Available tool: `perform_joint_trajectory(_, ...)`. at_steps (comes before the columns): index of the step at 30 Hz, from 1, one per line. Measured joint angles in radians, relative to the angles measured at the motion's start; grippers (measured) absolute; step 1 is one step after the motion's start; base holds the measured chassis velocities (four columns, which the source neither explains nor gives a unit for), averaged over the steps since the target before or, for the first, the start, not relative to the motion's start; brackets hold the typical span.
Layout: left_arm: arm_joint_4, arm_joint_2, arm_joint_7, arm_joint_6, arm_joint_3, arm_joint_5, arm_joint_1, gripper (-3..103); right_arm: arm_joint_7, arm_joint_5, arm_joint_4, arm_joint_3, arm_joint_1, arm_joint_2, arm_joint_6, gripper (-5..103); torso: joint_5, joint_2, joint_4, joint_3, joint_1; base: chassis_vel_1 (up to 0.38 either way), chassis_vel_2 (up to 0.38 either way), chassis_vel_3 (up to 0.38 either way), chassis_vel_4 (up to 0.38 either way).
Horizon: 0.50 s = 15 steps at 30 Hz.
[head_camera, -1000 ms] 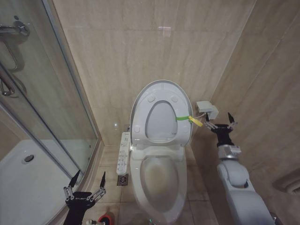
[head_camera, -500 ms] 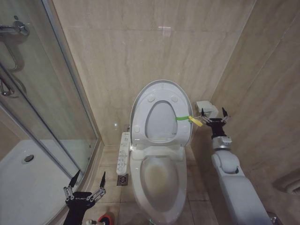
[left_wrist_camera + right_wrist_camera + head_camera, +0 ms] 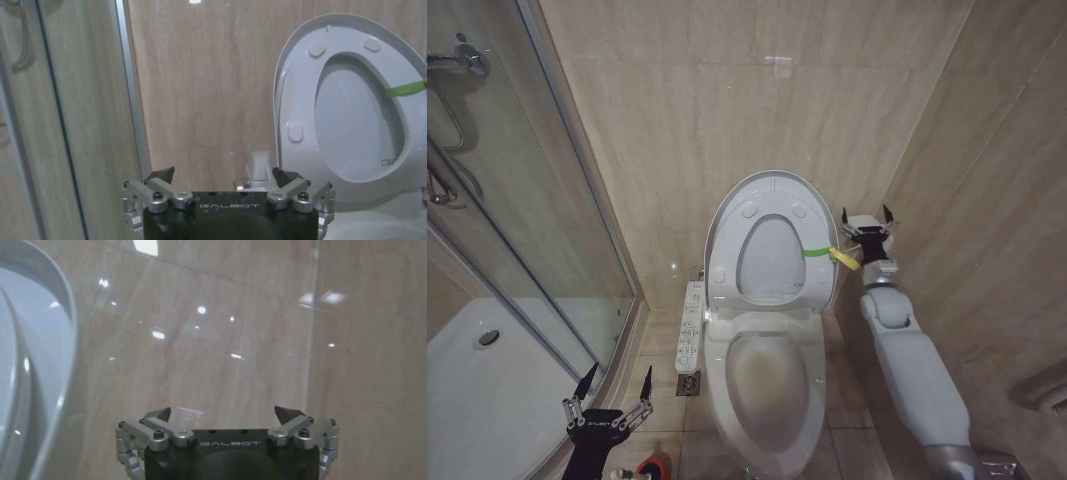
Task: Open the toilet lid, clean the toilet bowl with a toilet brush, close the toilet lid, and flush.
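right gripper [image 3: 865, 226] open, empty, raised beside the wall | toilet lid [image 3: 772, 190] upright against the wall, just to its left (green tag on that edge) | toilet bowl [image 3: 765, 385] below | left gripper [image 3: 609, 398] open, low, near toilet brush [image 3: 652, 466]

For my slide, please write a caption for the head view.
Toilet lid raised; open right gripper reaches beside it.

"GALBOT" on both grippers' bodies
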Motion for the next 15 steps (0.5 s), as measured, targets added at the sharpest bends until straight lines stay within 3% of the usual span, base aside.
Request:
perform_joint_trajectory(9, 0.000, 0.000, 0.000, 0.000, 0.000, 0.000, 0.000, 99, 0.000, 0.016, -0.008, -0.044, 0.024, 0.019, -0.007, 100, 0.0000, 0.000, -0.0004, 0.000, 0.000, 0.000, 0.000, 0.000, 0.000)
perform_joint_trajectory(15, 0.000, 0.000, 0.000, 0.000, 0.000, 0.000, 0.000, 99, 0.000, 0.050, 0.070, -0.056, -0.046, 0.008, -0.034, 100, 0.0003, 0.000, 0.0001, 0.000, 0.000, 0.000, 0.000, 0.000, 0.000)
